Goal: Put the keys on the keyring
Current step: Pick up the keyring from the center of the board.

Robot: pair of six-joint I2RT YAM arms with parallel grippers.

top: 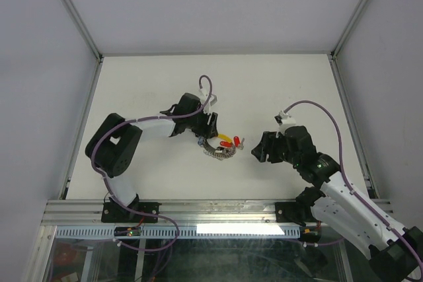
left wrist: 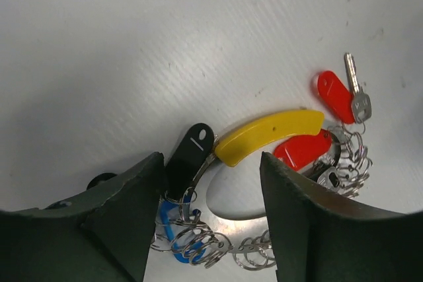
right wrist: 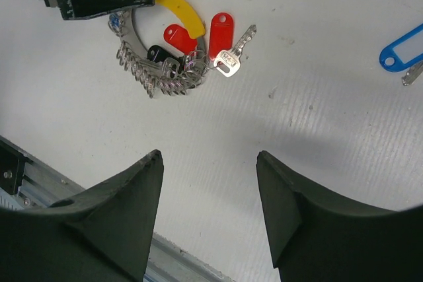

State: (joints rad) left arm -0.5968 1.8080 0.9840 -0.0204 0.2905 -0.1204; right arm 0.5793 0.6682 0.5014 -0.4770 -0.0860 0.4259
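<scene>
2 claws, 1 loose key: the left gripper (left wrist: 210, 163), jaws apart, straddles the keyring (left wrist: 198, 242), which lies flat on the table (left wrist: 132, 44) with its keys (left wrist: 301, 150), tagged red, black and blue, fanned out ahead of the fingers. The right gripper (right wrist: 208, 156), also spread wide and holding nothing, faces the bunch from the other side. A blue-tagged key (right wrist: 402, 47) lies well apart from the ring, ahead and to the right in that claw's view, its long axis slanting up toward the frame's edge. The right arm looks nearer to fetch it.
</scene>
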